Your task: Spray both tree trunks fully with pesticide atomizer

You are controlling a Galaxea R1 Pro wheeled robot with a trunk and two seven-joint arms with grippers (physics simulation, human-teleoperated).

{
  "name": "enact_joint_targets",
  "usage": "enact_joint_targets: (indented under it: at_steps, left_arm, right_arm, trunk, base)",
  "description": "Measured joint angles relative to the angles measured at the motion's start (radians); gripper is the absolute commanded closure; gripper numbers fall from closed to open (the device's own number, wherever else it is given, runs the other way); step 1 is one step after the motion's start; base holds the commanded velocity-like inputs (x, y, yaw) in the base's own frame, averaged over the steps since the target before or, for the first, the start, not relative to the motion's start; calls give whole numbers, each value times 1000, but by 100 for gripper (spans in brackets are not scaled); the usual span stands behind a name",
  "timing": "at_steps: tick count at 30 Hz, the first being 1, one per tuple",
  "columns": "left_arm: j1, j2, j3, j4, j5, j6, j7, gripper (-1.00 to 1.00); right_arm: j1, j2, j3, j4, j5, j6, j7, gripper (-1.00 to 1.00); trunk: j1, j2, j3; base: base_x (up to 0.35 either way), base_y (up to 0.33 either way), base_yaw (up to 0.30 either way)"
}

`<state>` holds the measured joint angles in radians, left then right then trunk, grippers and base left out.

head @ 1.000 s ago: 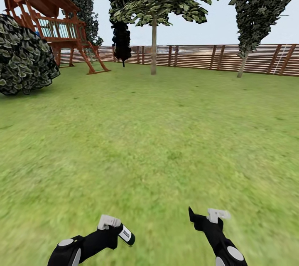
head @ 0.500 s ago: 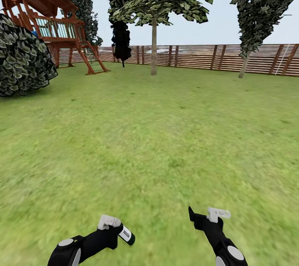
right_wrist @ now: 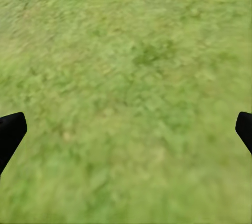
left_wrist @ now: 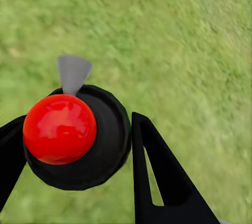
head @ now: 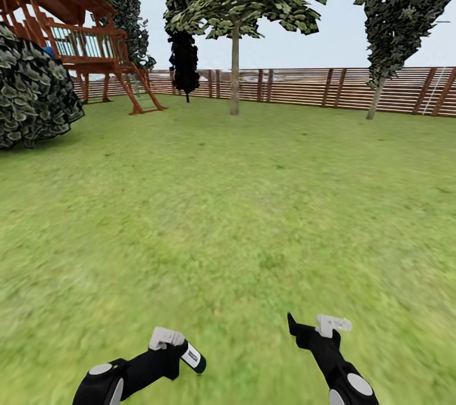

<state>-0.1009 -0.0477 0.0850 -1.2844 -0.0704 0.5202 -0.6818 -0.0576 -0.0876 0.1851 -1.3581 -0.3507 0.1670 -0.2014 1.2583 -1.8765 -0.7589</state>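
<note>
My left gripper [head: 178,349] is low at the near left of the head view, shut on the pesticide atomizer [head: 194,358], a slim dark bottle with a pale label. In the left wrist view the atomizer [left_wrist: 79,137] shows end-on, a black round body with a red cap, gripped between the dark fingers [left_wrist: 157,177]. Near the lower right, my right gripper [head: 311,326] hangs open over the grass, its fingertips wide apart [right_wrist: 127,129]. A tall tree with a straight trunk [head: 235,73] stands far ahead by the fence. Another tree [head: 377,96] leans at the far right.
Green lawn [head: 240,202] stretches ahead to a horizontal-slat wooden fence [head: 304,85]. A large dark bush [head: 31,98] sits at the left, with a wooden playhouse [head: 82,44] behind it. A small dark bush [head: 185,63] stands by the fence.
The whole view has shifted a little: the bush and playhouse slid left as the camera moved. Both arms keep their pose, the atomizer still in the left gripper.
</note>
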Motion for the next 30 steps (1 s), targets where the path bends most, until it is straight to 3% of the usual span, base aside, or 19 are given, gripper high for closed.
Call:
enact_joint_targets:
  at_steps: [30]
  left_arm:
    - [0,0,-1,-1,0,0,0,100]
  right_arm:
    - [14,0,0,-19,0,0,0,-100]
  trunk:
    - [0,0,0]
  base:
    - [342,0,0]
